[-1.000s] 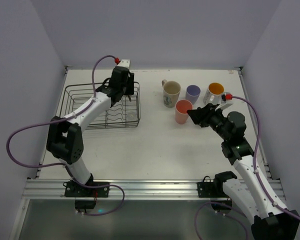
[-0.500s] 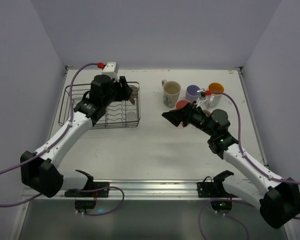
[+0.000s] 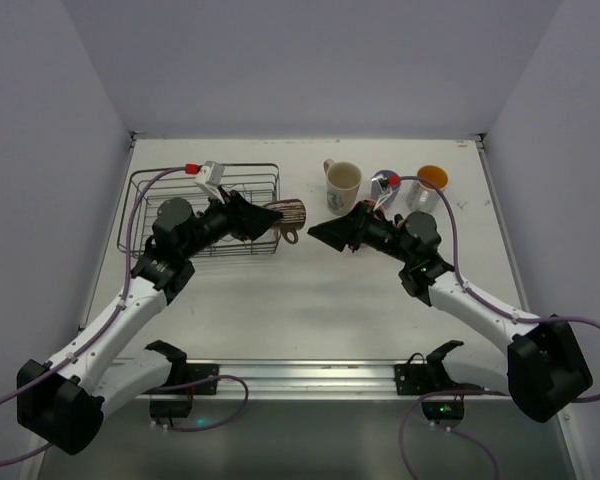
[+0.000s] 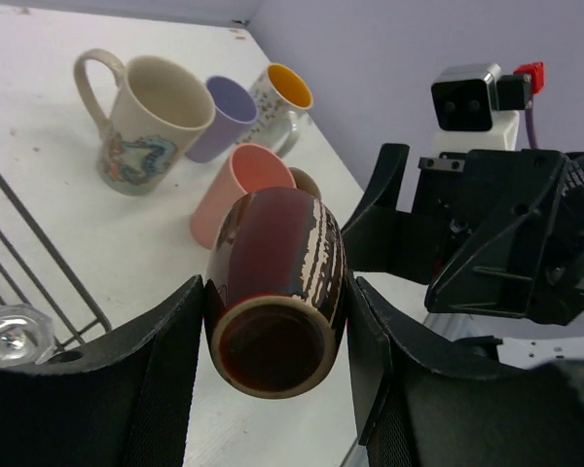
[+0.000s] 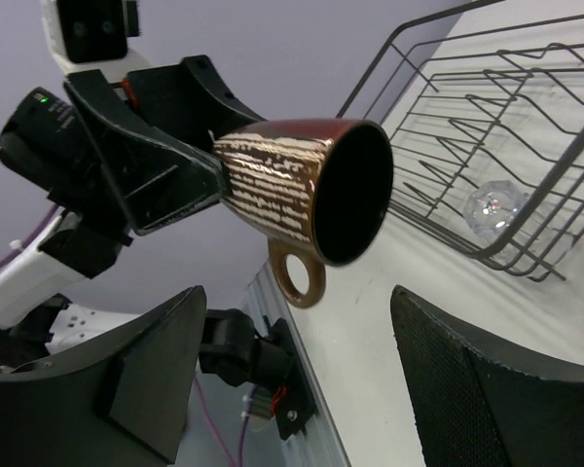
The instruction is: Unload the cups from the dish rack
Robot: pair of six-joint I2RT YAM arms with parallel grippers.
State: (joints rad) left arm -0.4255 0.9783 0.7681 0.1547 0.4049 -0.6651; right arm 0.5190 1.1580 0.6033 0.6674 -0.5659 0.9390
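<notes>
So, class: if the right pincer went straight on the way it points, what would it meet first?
Probably the brown cup, held sideways in the left pincer, its mouth facing the right pincer; depth is hard to judge.

Opposed wrist views, seemingly close, share brown cup [image 4: 277, 258].

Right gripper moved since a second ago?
Yes. The right gripper swung left past the cream mug, toward the dish rack.

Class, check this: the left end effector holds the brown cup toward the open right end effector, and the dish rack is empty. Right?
No: the dish rack holds a clear glass, seen in the right wrist view. The left end effector does hold the brown cup.
</notes>
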